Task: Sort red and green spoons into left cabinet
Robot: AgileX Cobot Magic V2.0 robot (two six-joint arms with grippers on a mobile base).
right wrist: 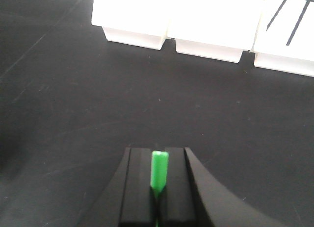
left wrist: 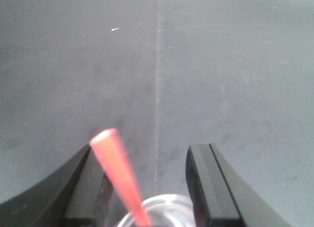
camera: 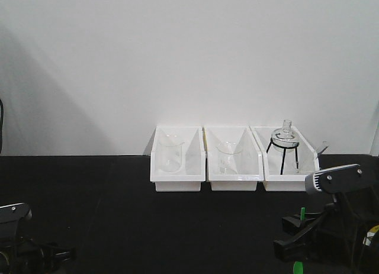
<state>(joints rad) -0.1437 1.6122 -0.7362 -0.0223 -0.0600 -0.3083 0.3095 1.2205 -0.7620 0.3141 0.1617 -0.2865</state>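
Green spoon is clamped in the closed jaws of the right gripper, in front of the bins. Red spoon stands ungripped between the wide-apart jaws of the left gripper. Step in hand: pickup. Next: close on the red handle. The cabinet is out of view.

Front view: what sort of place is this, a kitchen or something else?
Most likely a laboratory bench. Three white bins against a plain wall hold glass beakers and a round flask on a black tripod stand, all on a black worktop.
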